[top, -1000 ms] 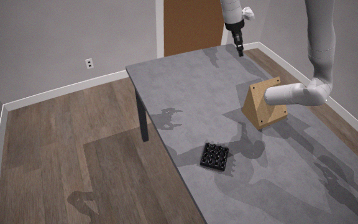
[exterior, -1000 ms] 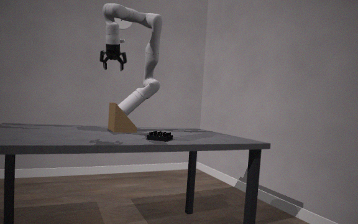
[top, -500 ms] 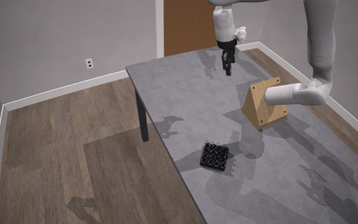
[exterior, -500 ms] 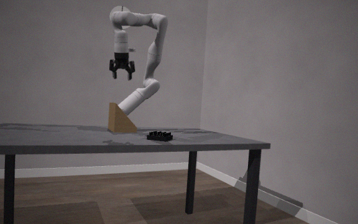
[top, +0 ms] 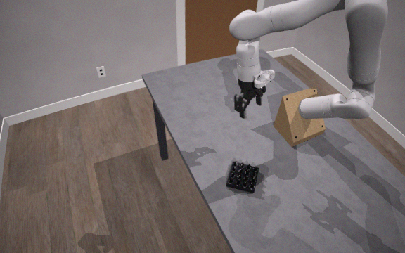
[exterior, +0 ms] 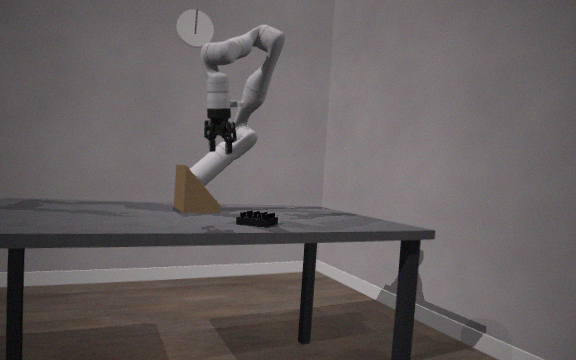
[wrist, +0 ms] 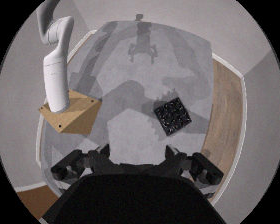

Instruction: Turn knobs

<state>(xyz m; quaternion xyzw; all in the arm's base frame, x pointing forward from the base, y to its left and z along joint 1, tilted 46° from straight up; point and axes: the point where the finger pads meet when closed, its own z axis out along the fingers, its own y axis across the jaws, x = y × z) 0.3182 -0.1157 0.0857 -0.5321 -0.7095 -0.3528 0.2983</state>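
The black knob box (top: 242, 177) (exterior: 257, 220) (wrist: 172, 115) stands on the grey table (top: 195, 105) (exterior: 93, 225) near its front-left edge. Its knobs are too small to read in any view. My gripper (top: 247, 106) (exterior: 220, 145) (wrist: 137, 151) is open and empty. It hangs high above the table, well away from the knob box, roughly over the table's middle. In the wrist view the box lies ahead and a little right of the fingers.
A tan wooden wedge (top: 297, 117) (exterior: 192, 194) (wrist: 71, 115) that bears the arm's base stands on the table behind the knob box. The table's left edge (top: 174, 140) runs close to the box. A brown door (top: 216, 28) is in the back wall.
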